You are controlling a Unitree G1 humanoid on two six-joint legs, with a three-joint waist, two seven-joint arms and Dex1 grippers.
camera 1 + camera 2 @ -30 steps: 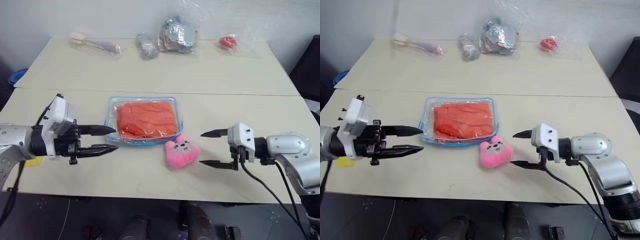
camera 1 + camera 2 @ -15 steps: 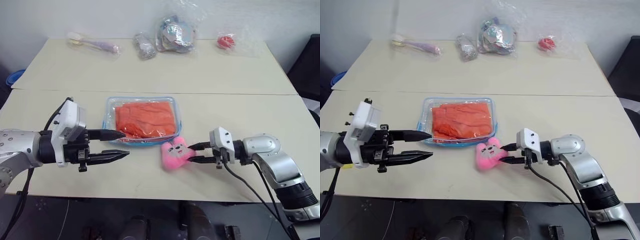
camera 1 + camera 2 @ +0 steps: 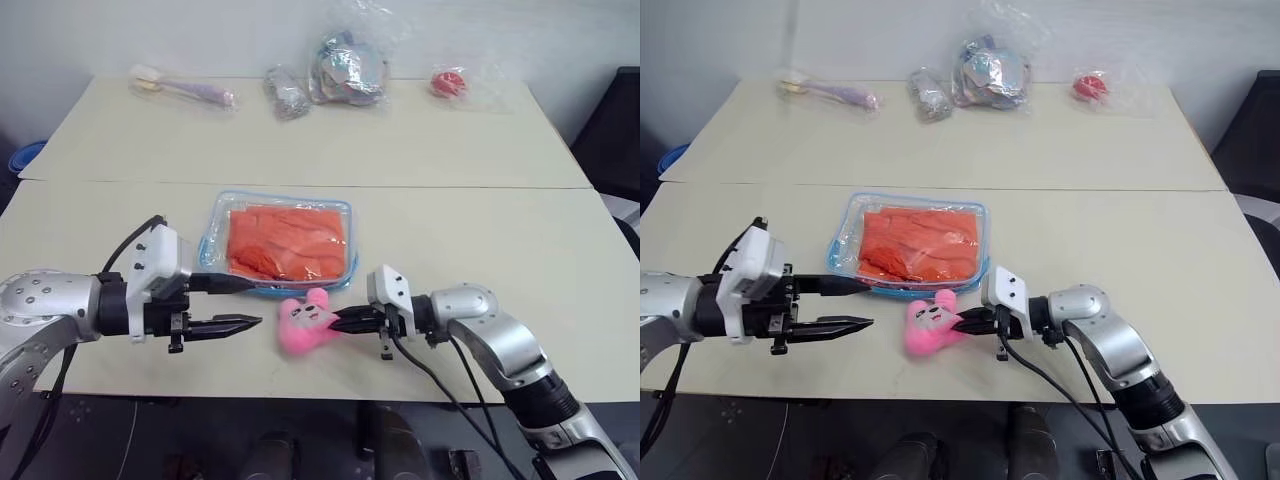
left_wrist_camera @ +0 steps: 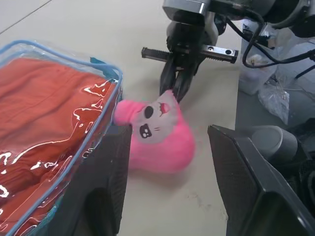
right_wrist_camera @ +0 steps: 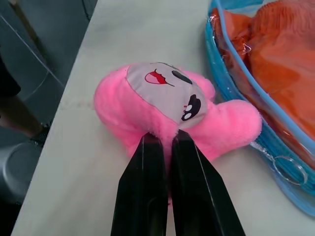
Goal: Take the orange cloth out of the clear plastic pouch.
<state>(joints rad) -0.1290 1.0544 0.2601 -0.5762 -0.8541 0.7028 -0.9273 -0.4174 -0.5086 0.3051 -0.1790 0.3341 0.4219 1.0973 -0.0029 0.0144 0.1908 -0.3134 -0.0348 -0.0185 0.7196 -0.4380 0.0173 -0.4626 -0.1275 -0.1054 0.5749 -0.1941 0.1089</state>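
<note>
Pinching the pink plush toy (image 3: 305,322) near the desk's (image 3: 450,160) front edge, my right gripper (image 3: 335,322) has its fingers squeezed together on it. My left gripper (image 3: 240,303) sits half-open, holding nothing, just beside the clear plastic pouch (image 3: 279,241). The orange cloth (image 3: 290,241) is inside it, mid-desk.

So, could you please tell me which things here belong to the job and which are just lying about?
Job:
- orange cloth, inside the pouch
- clear plastic pouch
- left hand, open
- right hand, shut against the pink plush toy

Lying about:
- crinkled bags
- bagged red item
- bagged brush
</note>
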